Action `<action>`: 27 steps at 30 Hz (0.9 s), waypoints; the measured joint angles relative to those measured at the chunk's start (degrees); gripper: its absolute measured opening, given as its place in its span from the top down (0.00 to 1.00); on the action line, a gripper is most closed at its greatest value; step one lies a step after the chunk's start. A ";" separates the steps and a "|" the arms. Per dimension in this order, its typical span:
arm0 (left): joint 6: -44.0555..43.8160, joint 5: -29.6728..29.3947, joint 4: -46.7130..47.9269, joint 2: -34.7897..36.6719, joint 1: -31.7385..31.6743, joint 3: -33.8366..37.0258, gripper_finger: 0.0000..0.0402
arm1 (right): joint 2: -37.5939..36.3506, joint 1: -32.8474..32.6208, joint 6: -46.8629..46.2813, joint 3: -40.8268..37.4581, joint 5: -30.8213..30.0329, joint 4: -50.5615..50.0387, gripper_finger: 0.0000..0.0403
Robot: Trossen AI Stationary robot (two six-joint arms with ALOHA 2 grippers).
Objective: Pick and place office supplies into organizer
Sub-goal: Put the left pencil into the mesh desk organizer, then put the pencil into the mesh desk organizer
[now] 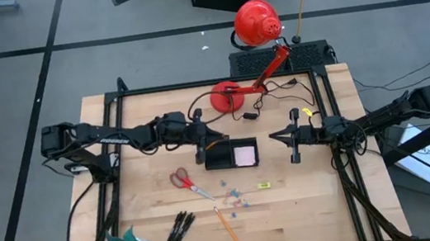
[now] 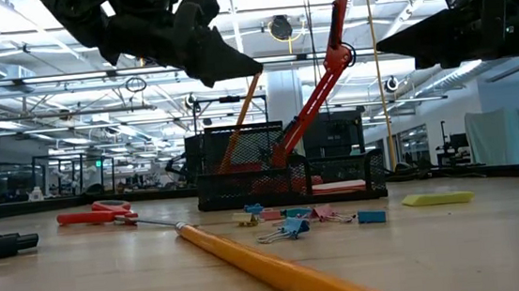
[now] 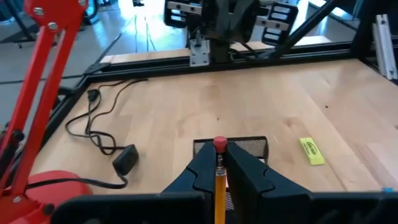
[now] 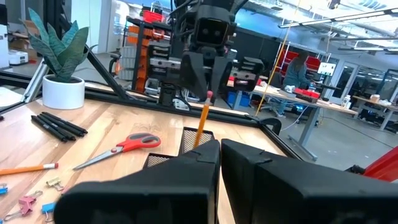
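Both arms are dark, nearly black, built of chunky jointed segments. The left arm carries a strip of pale lettering along its long link, too small to read. Its claw (image 1: 199, 147) has two thick matte-black fingers (image 3: 205, 171) with angular, faceted faces that taper toward the tips. The right claw (image 1: 292, 135) is of the same make: broad black fingers (image 4: 186, 168) with flat, bevelled tops. Black cables loop beside the right arm's wrist and trail along its links.

scissors (image 1: 180, 180): red | pencil (image 1: 229, 229): orange | organizer (image 1: 221, 156): black mesh | notepad (image 1: 245, 156): pale pink
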State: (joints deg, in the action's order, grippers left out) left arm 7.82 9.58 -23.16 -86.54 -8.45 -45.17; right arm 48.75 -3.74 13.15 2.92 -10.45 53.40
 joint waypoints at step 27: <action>-3.48 -3.74 -0.11 -1.62 0.55 0.15 0.69 | 0.00 0.00 0.00 0.00 0.01 2.07 0.98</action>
State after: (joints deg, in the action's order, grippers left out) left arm 4.34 5.85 -23.27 -88.16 -7.90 -45.01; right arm 48.75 -3.74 13.15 2.92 -10.44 55.46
